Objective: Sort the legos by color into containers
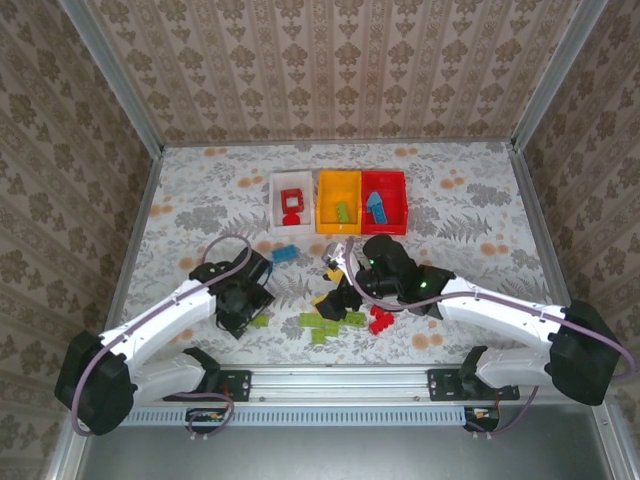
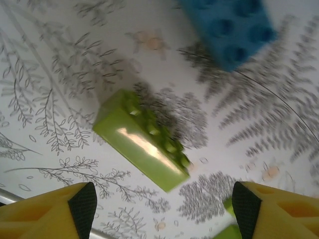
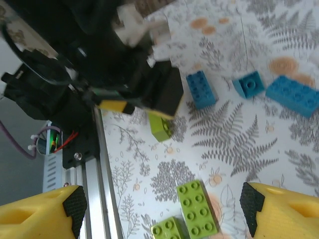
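left wrist: centre spread left fingers over green brick, square to its sides, pinch, with right fingers spread too.

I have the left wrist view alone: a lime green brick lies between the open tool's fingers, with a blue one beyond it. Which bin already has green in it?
Observer: The yellow bin, the middle one of three in a row at the far side, holds a lime green brick.
Operator: And the bins beside it?
Observer: The white bin holds red pieces; the red bin holds blue ones.
Operator: What is the other arm doing?
Observer: The right tool is open and holds nothing, with two lime green bricks on the table between its fingers.
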Motion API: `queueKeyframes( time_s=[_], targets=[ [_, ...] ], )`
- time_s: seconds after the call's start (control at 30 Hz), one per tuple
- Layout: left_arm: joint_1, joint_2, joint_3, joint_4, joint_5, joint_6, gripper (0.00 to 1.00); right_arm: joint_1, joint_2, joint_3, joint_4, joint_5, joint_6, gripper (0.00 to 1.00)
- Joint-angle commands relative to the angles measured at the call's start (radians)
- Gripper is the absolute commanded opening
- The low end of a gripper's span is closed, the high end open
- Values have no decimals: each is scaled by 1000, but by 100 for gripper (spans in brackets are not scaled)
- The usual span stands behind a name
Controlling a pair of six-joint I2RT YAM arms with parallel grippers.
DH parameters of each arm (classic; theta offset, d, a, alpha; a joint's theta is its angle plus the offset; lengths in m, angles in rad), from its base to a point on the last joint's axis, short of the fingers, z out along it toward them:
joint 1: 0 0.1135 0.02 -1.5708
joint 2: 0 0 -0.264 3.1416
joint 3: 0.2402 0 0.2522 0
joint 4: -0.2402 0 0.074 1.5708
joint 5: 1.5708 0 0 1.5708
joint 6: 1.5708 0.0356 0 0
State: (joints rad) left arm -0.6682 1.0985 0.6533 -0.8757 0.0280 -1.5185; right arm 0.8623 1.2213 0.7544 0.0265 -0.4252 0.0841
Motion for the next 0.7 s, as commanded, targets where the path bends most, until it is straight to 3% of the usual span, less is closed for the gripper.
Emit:
queueKeyframes(
  time_s=[0.0, 0.13, 0.27, 0.53, 0.67],
  targets=[
    [-9, -14, -25, 55, -43, -197, 77, 7, -35, -31, 48, -31, -48, 84],
    [-2, 18, -85, 139, -33, -229, 74, 7, -49, -48, 61, -27, -24, 84],
    [-4, 52, -132, 208, -37, -251, 65, 7, -51, -55, 66, -18, -11, 84],
    [-19, 3, -114, 173, -94, -219, 23, 8, -42, -48, 72, 32, 11, 83],
    [-53, 1, 72, 71, -177, -29, 10, -38, -82, -46, 91, 152, 49, 82]
  ],
)
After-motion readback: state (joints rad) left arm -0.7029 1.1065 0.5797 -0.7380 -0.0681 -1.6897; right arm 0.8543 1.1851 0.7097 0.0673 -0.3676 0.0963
